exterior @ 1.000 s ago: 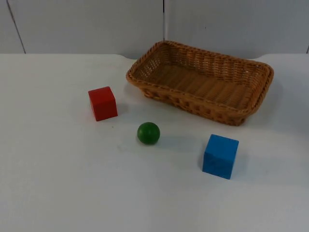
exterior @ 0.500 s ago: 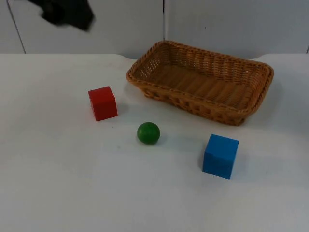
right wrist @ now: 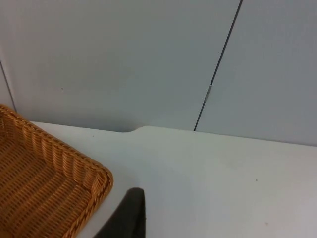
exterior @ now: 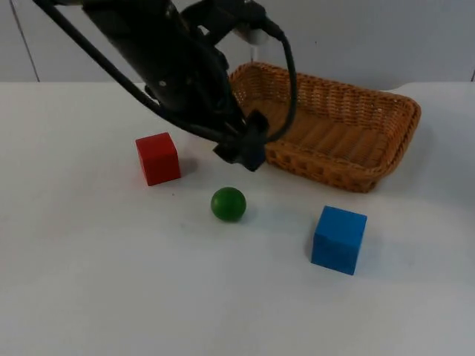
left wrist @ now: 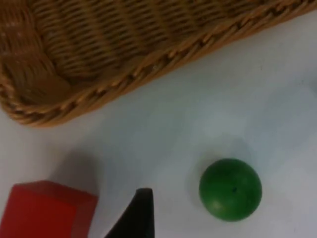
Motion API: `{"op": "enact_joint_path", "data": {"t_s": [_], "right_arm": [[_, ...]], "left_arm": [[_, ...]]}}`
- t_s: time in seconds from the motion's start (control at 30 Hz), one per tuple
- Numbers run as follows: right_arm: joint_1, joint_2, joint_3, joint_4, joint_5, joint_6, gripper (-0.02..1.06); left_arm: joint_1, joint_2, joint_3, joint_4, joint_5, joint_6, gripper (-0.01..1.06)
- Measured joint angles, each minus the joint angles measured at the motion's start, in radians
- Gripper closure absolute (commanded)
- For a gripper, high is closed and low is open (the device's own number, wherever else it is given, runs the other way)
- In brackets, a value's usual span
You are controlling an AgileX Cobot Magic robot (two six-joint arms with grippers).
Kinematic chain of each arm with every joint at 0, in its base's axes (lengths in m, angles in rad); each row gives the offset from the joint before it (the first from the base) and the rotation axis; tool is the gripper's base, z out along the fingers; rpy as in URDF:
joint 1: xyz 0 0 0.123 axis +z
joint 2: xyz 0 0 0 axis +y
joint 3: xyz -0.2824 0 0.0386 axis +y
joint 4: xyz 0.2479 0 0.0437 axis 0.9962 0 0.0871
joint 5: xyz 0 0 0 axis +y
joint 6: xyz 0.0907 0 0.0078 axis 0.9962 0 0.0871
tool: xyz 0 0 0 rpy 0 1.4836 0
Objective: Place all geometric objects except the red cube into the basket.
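Sweeping in from the upper left since half a second ago, when only a dark blur of it showed at the wall, the left arm now reaches across the near corner of the wicker basket (exterior: 326, 133), with the left gripper (exterior: 245, 152) hanging above the table between the red cube (exterior: 158, 158) and the basket's front wall, just up from the green ball (exterior: 228, 204); whether it is parted or closed cannot be told. Its wrist view takes in the green ball beside a black fingertip (left wrist: 140, 214), so the ball looks like the first pick. Nothing has been moved yet: ball, red cube and blue cube (exterior: 339, 239) lie on the white table (exterior: 111, 282) as a second ago, basket empty. The right gripper (right wrist: 126, 215) waits off to the side beyond the basket's far corner, its state likewise unclear
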Motion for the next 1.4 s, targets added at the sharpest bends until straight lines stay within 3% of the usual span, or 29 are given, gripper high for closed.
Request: {"op": "enact_joint_path", "data": {"t_s": [0.43, 0.8, 1.17, 1.27, 1.37, 1.4], "right_arm": [[0.0, 0.0, 0.0, 0.0, 0.004, -0.013, 0.0], [0.0, 0.0, 0.0, 0.0, 0.004, -0.041, 0.0], [0.0, 0.0, 0.0, 0.0, 0.004, -0.047, 0.0], [0.0, 0.0, 0.0, -0.011, 0.004, -0.049, 0.0], [0.0, 0.0, 0.0, -0.021, 0.004, -0.049, 0.0], [0.0, 0.0, 0.0, -0.023, 0.004, -0.049, 0.0]], "left_arm": [[0.0, 0.146, -0.011, -0.069, 0.019, 0.07, 0.02], [0.0, 0.18, -0.013, -0.07, -0.097, 0.096, 0.02], [0.0, 0.236, -0.021, -0.07, -0.102, 0.1, 0.02], [0.0, 0.242, -0.021, -0.07, -0.098, 0.1, 0.11], [0.0, 0.25, -0.021, -0.07, -0.095, 0.1, 0.45], [0.0, 0.254, -0.021, -0.07, -0.093, 0.1, 0.45]]}}
